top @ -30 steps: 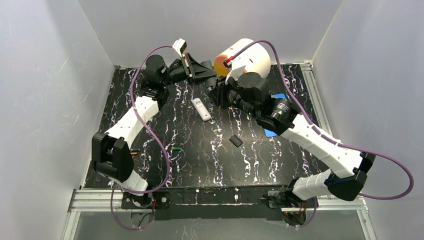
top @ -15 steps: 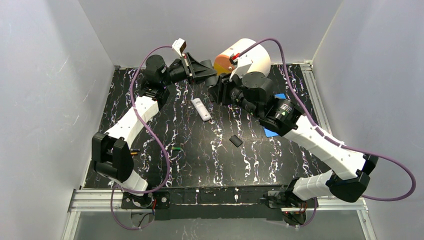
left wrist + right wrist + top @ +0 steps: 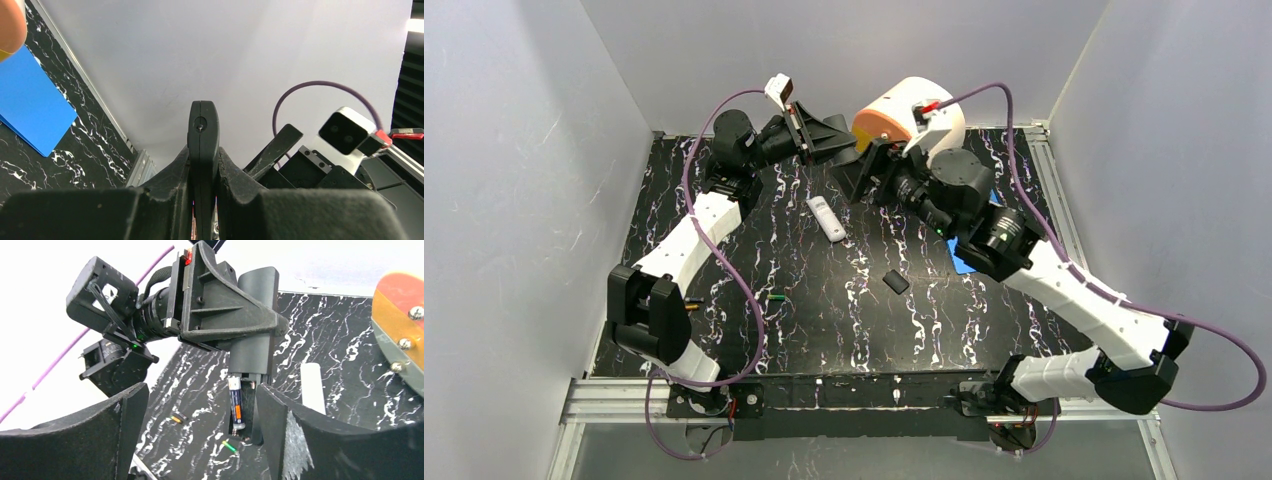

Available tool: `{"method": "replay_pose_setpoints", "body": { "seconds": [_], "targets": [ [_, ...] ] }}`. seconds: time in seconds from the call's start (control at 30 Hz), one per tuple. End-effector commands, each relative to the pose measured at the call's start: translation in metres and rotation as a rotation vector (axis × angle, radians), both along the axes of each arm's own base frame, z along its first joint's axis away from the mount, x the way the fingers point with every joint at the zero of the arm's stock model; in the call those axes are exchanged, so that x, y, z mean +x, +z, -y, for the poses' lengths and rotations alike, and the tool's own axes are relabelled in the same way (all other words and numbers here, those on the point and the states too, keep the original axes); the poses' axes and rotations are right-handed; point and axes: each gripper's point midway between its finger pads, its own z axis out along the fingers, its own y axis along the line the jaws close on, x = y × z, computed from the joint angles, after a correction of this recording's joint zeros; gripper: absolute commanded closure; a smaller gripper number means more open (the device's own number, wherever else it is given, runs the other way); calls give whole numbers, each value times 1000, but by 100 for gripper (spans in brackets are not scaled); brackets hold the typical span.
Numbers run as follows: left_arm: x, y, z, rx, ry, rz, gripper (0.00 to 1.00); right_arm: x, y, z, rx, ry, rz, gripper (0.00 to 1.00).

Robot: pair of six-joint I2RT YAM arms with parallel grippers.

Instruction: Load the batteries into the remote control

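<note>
Far left of the slim white remote (image 3: 825, 218) lying mid-table, beside the elbow of the left arm (image 3: 649, 310): a tiny orange-yellow cylindrical battery (image 3: 692, 306), flat on the black white-veined table (image 3: 844, 335). Closer to that white remote, on its near-left side: a tiny green cylindrical battery (image 3: 776, 297), also flat on the table, well apart from the first. Just behind the white remote, raised off the table: the left fingers (image 3: 836, 148), clenched on a black plastic remote control (image 3: 255, 320), battery bay open and facing the right wrist camera. Inside that bay, toward the lower end: one blue cylindrical battery with an orange band (image 3: 236, 407), lying lengthwise. Behind and slightly right of the white remote: the right fingers (image 3: 861, 175), released and spread wide, one on each side of the bay's lower end in the wrist view; contact with the remote impossible to tell. Near-right of the white remote: a small black rectangular battery cover (image 3: 895, 281), flat on the table. Farther behind and right: a large white cylinder with an orange end face (image 3: 904, 115). Farthest right of the white remote: a flat blue card (image 3: 969, 265), partly hidden under the right arm (image 3: 1074, 295).
</note>
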Motion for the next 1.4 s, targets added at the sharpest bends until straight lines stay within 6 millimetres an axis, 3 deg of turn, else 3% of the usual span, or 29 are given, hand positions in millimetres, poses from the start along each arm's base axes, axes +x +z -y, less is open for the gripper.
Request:
{"method": "replay_pose_setpoints", "body": {
  "seconds": [0.0,0.23,0.5,0.87,1.03,1.17,1.37],
  "targets": [
    [-9,39,-6,-49,29,113,100,-2,45,24,273,-85,-8,9],
    [-7,43,-8,-61,45,122,100,5,30,46,444,-218,-150,1],
    [-8,51,-9,-81,45,125,100,19,0,26,564,-165,-333,1],
    [-7,51,-10,-102,53,116,100,32,2,0,722,-55,-432,1],
    [-6,51,-10,-113,61,118,100,35,2,-5,768,-44,-467,13],
    [-6,49,-10,-111,66,117,100,37,2,-8,776,-37,-477,28],
    [-4,44,-11,-108,74,108,100,36,-3,-10,774,-25,-503,37]
  ]
}}
